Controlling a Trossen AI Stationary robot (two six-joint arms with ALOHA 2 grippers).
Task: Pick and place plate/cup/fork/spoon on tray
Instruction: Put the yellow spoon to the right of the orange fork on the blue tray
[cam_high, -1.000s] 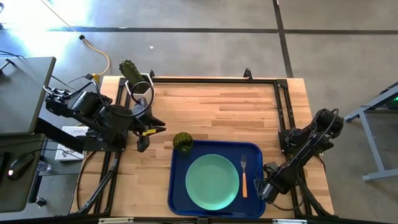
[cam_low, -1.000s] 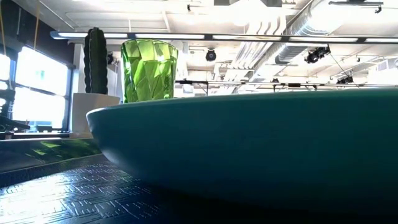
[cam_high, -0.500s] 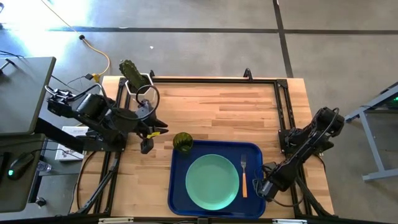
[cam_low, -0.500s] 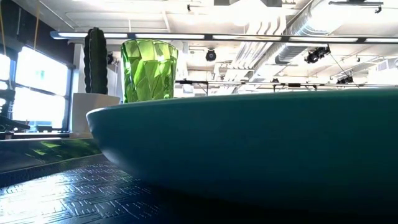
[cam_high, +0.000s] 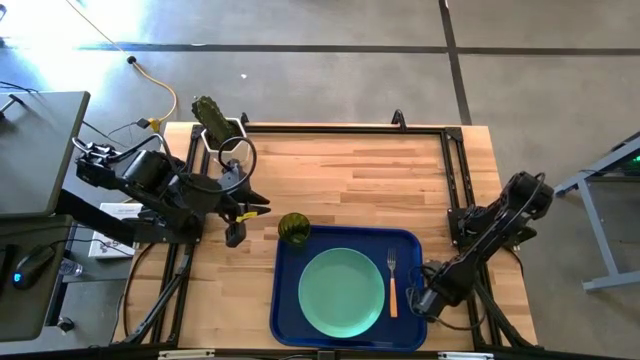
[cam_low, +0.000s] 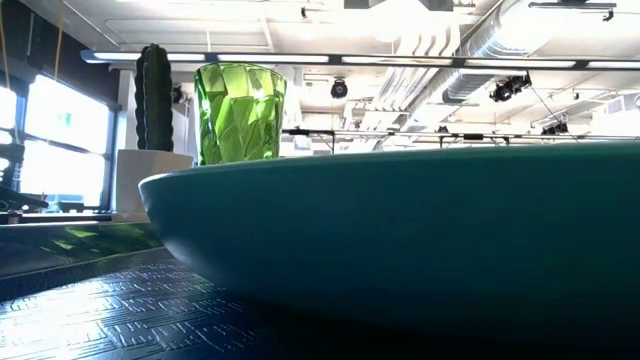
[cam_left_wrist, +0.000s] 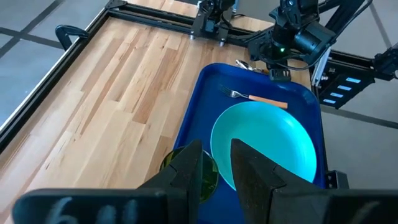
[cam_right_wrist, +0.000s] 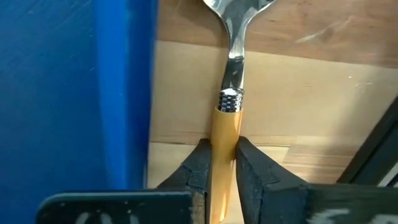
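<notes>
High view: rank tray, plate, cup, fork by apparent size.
1. tray
2. plate
3. and 4. fork and cup: unsure. The fork is longer but thin; the cup is rounder and covers a similar area.

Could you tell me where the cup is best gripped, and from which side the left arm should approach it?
The cup stands upright on the tray, at its far left corner. Probably best to grip across the round rim, coming from the left, where the left gripper already hovers beside it. The plate crowds its other side.
</notes>
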